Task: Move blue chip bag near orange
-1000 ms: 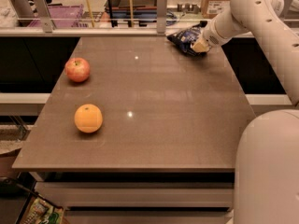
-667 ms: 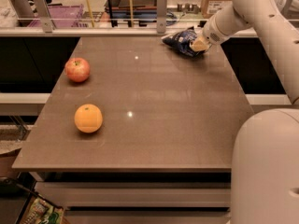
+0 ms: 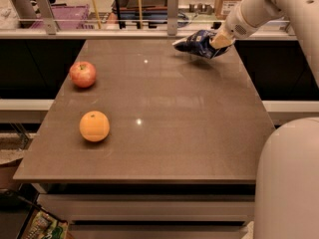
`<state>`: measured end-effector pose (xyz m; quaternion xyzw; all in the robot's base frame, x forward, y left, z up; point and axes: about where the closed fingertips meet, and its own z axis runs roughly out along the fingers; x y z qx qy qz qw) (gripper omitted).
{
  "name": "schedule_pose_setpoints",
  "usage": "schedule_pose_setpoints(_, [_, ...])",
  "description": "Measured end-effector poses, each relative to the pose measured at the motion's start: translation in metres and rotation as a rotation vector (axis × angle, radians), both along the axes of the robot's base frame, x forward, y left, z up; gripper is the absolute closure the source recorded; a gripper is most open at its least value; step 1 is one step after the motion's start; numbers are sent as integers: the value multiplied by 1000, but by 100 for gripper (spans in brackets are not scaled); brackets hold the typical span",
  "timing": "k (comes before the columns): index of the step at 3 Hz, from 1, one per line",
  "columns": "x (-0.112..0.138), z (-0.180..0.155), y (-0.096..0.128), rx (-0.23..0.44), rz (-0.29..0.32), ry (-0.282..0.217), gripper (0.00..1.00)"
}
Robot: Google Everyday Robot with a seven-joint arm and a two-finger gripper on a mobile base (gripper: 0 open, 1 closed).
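The blue chip bag (image 3: 195, 43), dark navy and crinkled, hangs lifted off the table at the far right, near the back edge. My gripper (image 3: 218, 41) is shut on the bag's right end, with the white arm reaching in from the upper right. The orange (image 3: 94, 126) sits on the brown table near the front left, far from the bag.
A red-and-yellow apple (image 3: 82, 74) lies on the table's left side, behind the orange. The brown table (image 3: 169, 118) ends in a railing (image 3: 172, 6) at the back. The robot's white body (image 3: 286, 183) fills the lower right.
My gripper has lifted the chip bag off the table and carried it slightly right. The fruits have not moved.
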<state>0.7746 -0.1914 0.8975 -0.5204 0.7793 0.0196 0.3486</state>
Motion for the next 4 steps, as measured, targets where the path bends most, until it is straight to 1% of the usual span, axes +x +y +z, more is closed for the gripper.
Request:
schedule_pose_setpoints(1, [-17,27,-4,-14,-8,-33,100])
schedule_pose_setpoints(2, [-67,56,16,-39,10,-13,100])
schedule_pose_setpoints(3, [-67,56,16,-39,10,-13,100])
schedule_pose_setpoints(4, [-80,64,31,-42,86,-13,100])
